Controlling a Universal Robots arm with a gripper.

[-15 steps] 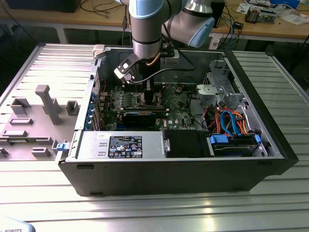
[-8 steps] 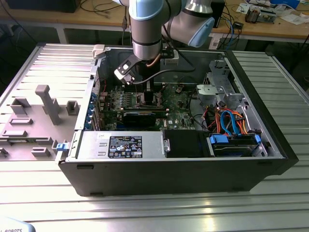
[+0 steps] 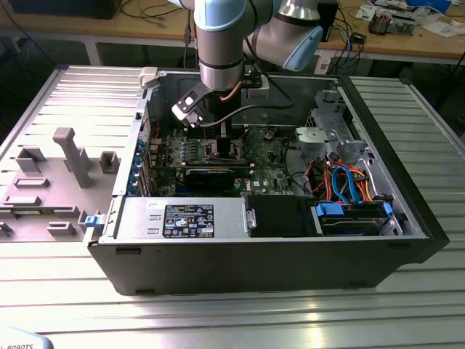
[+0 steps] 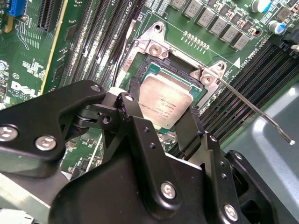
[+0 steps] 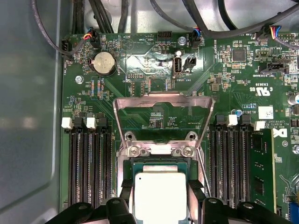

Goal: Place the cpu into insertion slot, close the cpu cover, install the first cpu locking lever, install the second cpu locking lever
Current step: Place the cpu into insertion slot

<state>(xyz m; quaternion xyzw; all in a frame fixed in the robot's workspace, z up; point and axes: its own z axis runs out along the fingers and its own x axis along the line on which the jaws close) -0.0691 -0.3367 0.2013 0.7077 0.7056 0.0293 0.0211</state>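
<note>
The pincer (image 4: 163,106) is closed on the chip (image 4: 166,99), one finger against each of two opposite edges, holding it in or just over the socket (image 5: 161,164). I cannot tell whether it is fully seated. The cover (image 5: 140,99) stands flipped up on its hinge, and a thin wire lever (image 4: 252,109) juts out beside the socket. The chip looks light, stiff and flat. Its smooth metal top offers little purchase, so the edges seem the sensible hold, and the contacts beneath are likely delicate. Faint grey print lies on its top, and white lettering is scattered over the green board (image 5: 140,70).
</note>
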